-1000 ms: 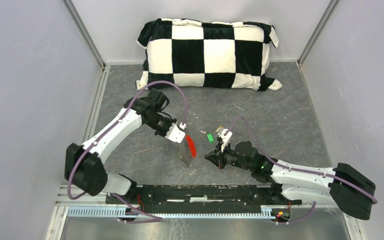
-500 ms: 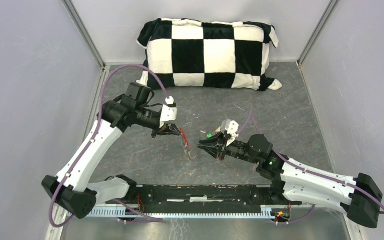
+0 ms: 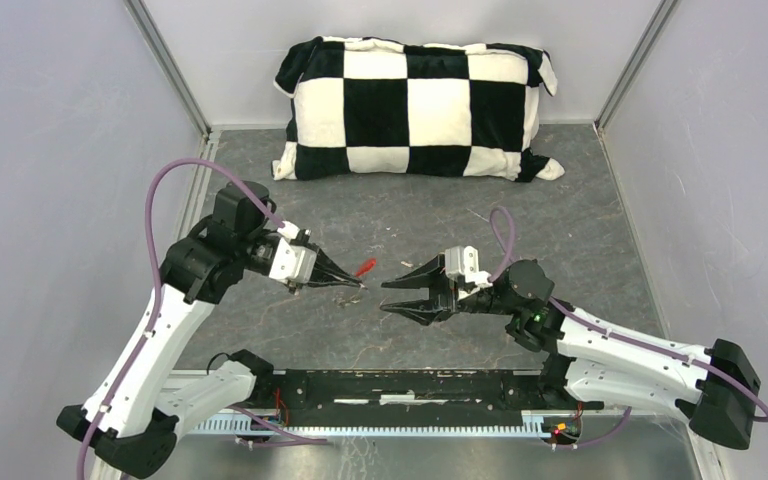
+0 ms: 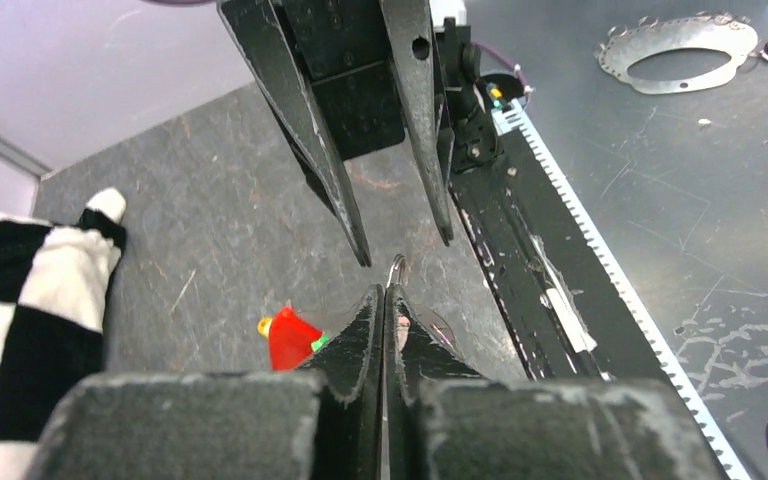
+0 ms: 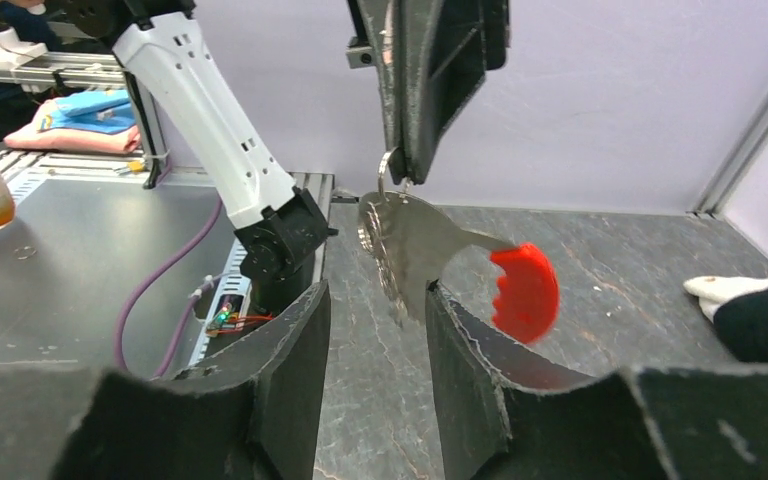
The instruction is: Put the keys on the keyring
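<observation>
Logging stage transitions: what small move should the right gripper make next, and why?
Probably ease forward a little and close on the keyring. The left gripper is shut on it, with the red tag hanging off it. The right gripper is open, empty and aimed at it tip to tip.

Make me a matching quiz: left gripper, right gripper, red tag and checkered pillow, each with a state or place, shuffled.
1 left gripper
2 right gripper
3 red tag
4 checkered pillow

A open, empty
B against the far wall
C shut on the keyring
D beside the left gripper's tip

Pairs: 1-C, 2-A, 3-D, 4-B
</observation>
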`<state>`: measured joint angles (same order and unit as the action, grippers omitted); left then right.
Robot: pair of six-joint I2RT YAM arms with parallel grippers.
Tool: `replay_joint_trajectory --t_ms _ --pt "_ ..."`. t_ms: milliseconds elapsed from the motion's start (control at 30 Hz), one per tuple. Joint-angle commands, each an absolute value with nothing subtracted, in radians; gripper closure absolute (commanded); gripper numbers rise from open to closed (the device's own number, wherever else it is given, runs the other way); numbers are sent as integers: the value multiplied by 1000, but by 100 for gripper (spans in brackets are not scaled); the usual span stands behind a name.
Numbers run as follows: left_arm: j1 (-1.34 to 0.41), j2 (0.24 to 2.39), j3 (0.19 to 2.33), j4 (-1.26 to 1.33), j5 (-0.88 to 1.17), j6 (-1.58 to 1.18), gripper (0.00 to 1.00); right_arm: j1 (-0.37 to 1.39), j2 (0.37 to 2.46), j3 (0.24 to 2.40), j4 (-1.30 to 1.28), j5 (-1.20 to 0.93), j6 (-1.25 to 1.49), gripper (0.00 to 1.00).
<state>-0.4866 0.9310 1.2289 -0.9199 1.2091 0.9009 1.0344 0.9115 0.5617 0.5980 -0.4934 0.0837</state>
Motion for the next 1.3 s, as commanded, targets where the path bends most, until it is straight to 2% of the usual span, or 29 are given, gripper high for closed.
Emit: replay_joint_trajectory --t_ms 0,500,1067,1133,1267 --pt "-490 940 1242 -860 1362 994 98 1043 911 609 694 -569 64 54" --pt "-526 1025 1282 -865 1433 1089 98 1050 864 622 690 -508 -24 57" --pt "-528 1065 1290 -865 1348 1004 98 1066 915 676 606 -410 -15 61" --pt "-528 1067 1285 -841 1341 966 98 1069 922 679 602 -408 -11 62" --pt "-528 1022 1212 -589 1313 705 98 1072 941 710 547 -384 -6 67"
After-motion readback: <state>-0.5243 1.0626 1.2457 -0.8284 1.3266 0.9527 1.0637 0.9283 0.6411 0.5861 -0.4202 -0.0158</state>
